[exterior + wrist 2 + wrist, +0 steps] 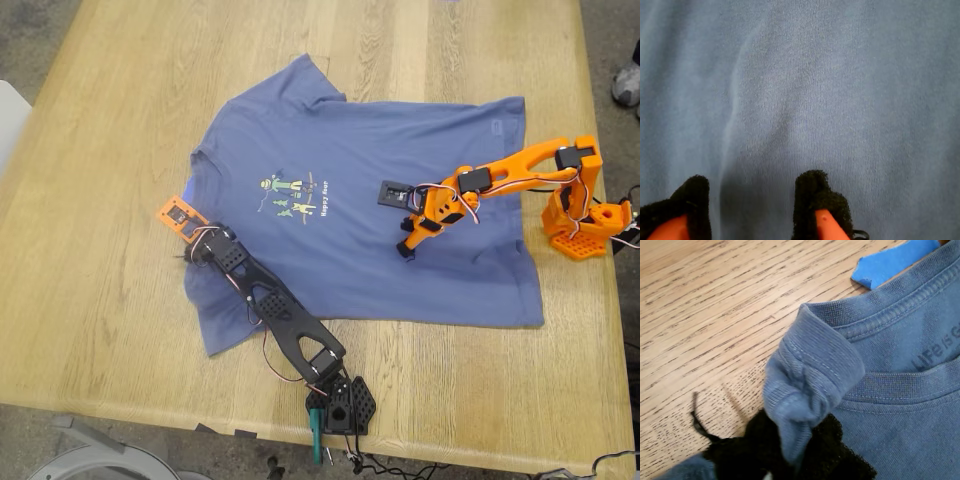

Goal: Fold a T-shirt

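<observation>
First arm point(285, 318): black printed links with triangular cut-outs, black base point(342, 400) with perforated plates, a green clamp point(316, 432) under it, thin red and white wires along the links. My first gripper point(782, 462): black fuzzy padding. Second arm point(500, 170): orange links, black servos, red-white-black wire loops, orange perforated base point(585, 228). My second gripper point(752, 210): orange fingers point(822, 220) tipped in black padding.

A hobby robotics bench or lab corner: a pale oak plank tabletop point(100, 250) carries two small 3D-printed arms, one black point(280, 320), one orange point(520, 170), with loose wiring point(400, 465) trailing off the edge.
</observation>
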Motion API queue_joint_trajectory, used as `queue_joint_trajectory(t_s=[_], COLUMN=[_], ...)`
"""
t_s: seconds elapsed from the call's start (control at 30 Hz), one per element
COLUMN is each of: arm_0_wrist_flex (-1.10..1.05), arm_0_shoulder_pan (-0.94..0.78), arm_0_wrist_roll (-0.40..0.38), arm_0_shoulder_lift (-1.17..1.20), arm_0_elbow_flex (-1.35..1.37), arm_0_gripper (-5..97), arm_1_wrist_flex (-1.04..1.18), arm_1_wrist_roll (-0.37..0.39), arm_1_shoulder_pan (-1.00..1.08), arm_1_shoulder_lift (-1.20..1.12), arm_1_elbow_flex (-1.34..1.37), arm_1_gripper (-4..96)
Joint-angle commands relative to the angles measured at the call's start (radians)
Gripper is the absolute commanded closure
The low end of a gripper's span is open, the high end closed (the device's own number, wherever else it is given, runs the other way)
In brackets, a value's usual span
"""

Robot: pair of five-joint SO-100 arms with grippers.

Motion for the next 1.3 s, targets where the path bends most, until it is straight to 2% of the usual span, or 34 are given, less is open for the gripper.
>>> queue_joint_trajectory(t_s=[0.0,0.63,0.83,1.13,1.17,1.23,1.27], arm_0_wrist_flex=[0.017,0.084,0.117,0.236,0.25,0.275,0.287], arm_0_shoulder_pan=[0.058,0.146,0.156,0.225,0.235,0.247,0.252], arm_0_wrist_roll=[-0.002,-0.017,-0.018,-0.02,-0.021,-0.021,-0.021], arm_0_shoulder_lift=[0.029,0.138,0.198,0.371,0.39,0.422,0.436], arm_0_elbow_flex=[-0.043,-0.043,-0.043,-0.044,-0.044,-0.044,-0.044], arm_0_gripper=[92,92,92,92,92,92,92], arm_1_wrist_flex=[-0.014,-0.066,-0.069,-0.011,0.009,0.041,0.052], arm_1_wrist_roll=[0.005,0.009,0.028,0.02,0.017,0.014,0.014], arm_1_shoulder_pan=[-0.011,-0.023,-0.04,-0.017,-0.014,-0.009,-0.009], arm_1_shoulder_lift=[-0.008,-0.348,-0.4,-0.522,-0.546,-0.586,-0.6], arm_1_elbow_flex=[-0.075,-0.39,-0.402,-0.543,-0.58,-0.644,-0.666], arm_1_gripper=[64.8,65.5,69.5,77.0,79.2,90.1,91.1])
